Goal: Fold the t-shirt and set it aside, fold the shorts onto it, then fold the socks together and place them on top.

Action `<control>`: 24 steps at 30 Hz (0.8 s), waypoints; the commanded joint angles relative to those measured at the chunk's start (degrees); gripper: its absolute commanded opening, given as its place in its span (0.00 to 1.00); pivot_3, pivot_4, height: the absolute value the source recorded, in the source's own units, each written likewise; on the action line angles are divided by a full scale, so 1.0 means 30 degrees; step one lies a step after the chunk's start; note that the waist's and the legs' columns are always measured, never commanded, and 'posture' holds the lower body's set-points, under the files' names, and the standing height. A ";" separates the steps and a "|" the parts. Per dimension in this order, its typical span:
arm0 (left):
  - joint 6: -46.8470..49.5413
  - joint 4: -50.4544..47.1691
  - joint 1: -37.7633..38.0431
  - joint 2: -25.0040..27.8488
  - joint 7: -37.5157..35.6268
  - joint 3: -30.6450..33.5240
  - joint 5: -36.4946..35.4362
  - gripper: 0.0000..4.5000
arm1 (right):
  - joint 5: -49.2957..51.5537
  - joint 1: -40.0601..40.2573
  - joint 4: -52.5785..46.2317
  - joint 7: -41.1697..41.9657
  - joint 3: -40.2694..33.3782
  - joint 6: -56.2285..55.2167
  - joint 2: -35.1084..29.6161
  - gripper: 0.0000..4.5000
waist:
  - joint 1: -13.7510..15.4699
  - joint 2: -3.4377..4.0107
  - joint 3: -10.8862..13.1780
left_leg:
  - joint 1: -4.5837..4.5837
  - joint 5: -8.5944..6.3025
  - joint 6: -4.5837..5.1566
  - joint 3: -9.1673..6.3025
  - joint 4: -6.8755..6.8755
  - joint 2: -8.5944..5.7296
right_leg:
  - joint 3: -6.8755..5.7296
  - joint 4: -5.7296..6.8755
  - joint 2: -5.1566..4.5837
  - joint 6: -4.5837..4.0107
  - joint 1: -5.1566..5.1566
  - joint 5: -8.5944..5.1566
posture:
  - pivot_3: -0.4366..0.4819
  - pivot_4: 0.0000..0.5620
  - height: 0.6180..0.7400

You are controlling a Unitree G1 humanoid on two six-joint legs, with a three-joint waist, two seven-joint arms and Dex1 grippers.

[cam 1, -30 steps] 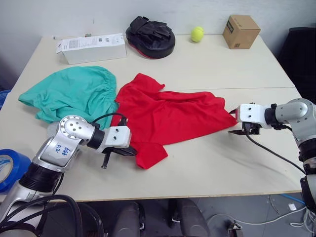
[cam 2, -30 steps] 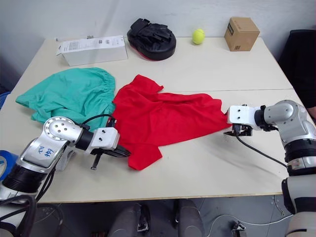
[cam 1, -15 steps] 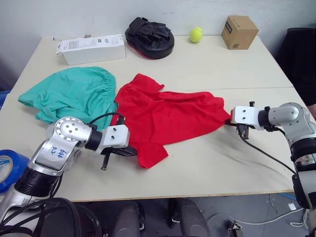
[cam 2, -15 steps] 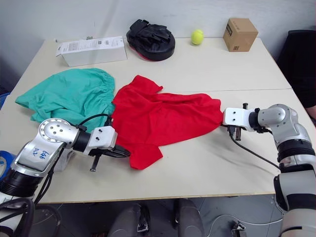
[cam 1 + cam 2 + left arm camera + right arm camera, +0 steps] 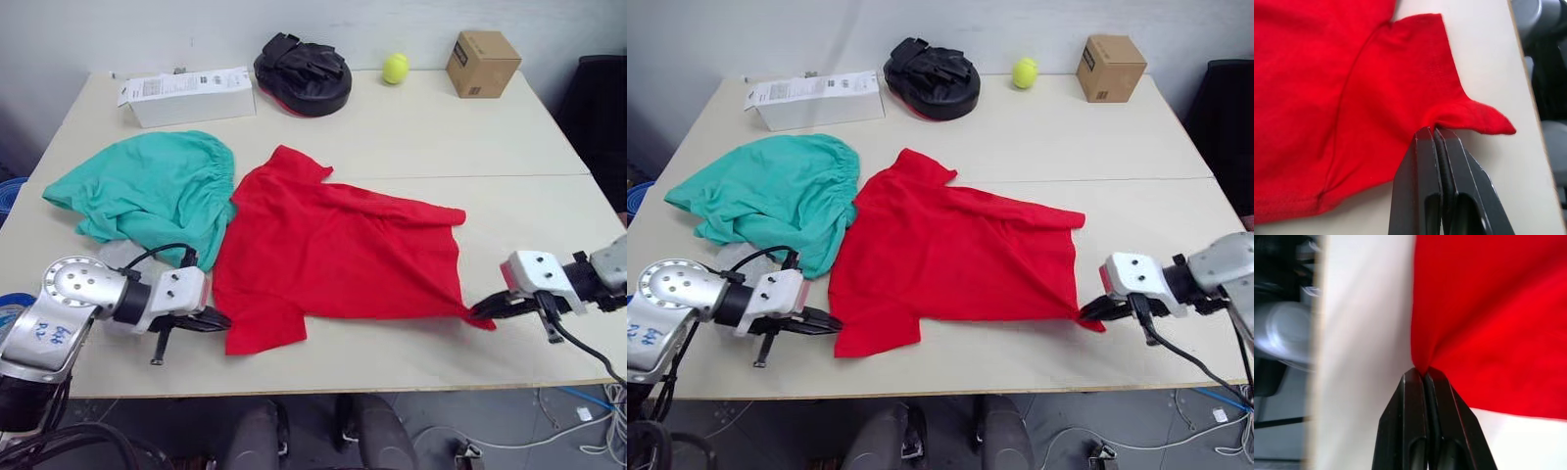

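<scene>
The red t-shirt [image 5: 333, 245] lies spread across the middle of the table, collar toward the left. My left gripper [image 5: 217, 320] is shut on its near-left sleeve edge; in the left wrist view the closed fingertips [image 5: 1425, 142] pinch a fold of red cloth. At the near-right corner of the shirt, my right gripper [image 5: 482, 310] is shut on the fabric [image 5: 1484, 308], pulling it into a point. The teal-green shorts [image 5: 147, 191] lie bunched to the left, touching the shirt. A light grey patch, apparently the socks [image 5: 116, 255], peeks from under the shorts.
Along the far edge sit a white box [image 5: 191, 93], a black padded mitt [image 5: 302, 73], a tennis ball [image 5: 396, 68] and a cardboard box [image 5: 482, 63]. A blue tape roll [image 5: 8, 311] lies at the near-left edge. Both grippers are close to the table's front edge.
The right gripper closed on the shirt's right corner. Both grippers then drew apart and toward the near edge, stretching the crumpled shirt out flatter and wider.
</scene>
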 commanded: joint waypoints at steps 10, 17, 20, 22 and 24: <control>-0.0115 -0.1189 0.3354 0.1406 -0.2075 0.1685 -0.2144 0.00 | -0.0532 0.3482 -0.0060 0.1004 -0.1072 -0.1815 -0.1209 0.01 | 0.0085 0.0036 0.0020 | -0.0003 -0.0007 0.0006 0.0013 -0.0042 -0.0013 | 0.0002 -0.0039 -0.0003 -0.0005 -0.0010 -0.0007 | 0.48 0.27 1.00; -0.0244 -0.0829 0.1447 0.0143 -0.0753 0.0028 -0.1382 0.00 | -0.2376 -0.1169 0.2970 0.1334 0.1035 -0.2499 0.0981 0.01 | -0.0014 0.0045 0.0025 | -0.0003 0.0004 -0.0017 0.0038 -0.0035 -0.0001 | 0.0011 -0.0008 0.0032 -0.0007 -0.0030 -0.0008 | 0.48 0.27 1.00; 0.0170 -0.0727 0.1044 -0.0070 -0.0623 -0.0327 -0.1531 0.00 | -0.3265 -0.2066 0.4073 0.1374 0.1593 -0.3612 0.1240 0.01 | 0.0003 0.0047 0.0026 | -0.0007 0.0006 -0.0017 0.0055 -0.0016 -0.0005 | 0.0018 0.0011 0.0034 -0.0007 -0.0039 -0.0008 | 0.48 0.27 1.00; 0.0424 -0.0945 0.1142 0.0055 -0.0703 -0.0510 -0.1643 0.00 | -0.3319 -0.2041 0.4360 0.1374 0.1771 -0.3977 0.1158 0.01 | 0.0024 0.0047 0.0026 | -0.0011 0.0005 -0.0015 0.0059 -0.0014 -0.0003 | 0.0018 0.0004 0.0033 -0.0002 -0.0041 -0.0012 | 0.48 0.27 1.00; 0.0588 -0.1368 0.1565 0.0256 -0.0739 -0.0468 -0.1667 0.00 | -0.2889 -0.1483 0.3949 0.1375 0.1862 -0.3931 0.0753 0.01 | 0.0047 0.0047 0.0027 | -0.0017 0.0002 -0.0011 0.0060 -0.0005 -0.0007 | 0.0016 0.0003 0.0030 0.0004 -0.0040 -0.0015 | 0.48 0.27 1.00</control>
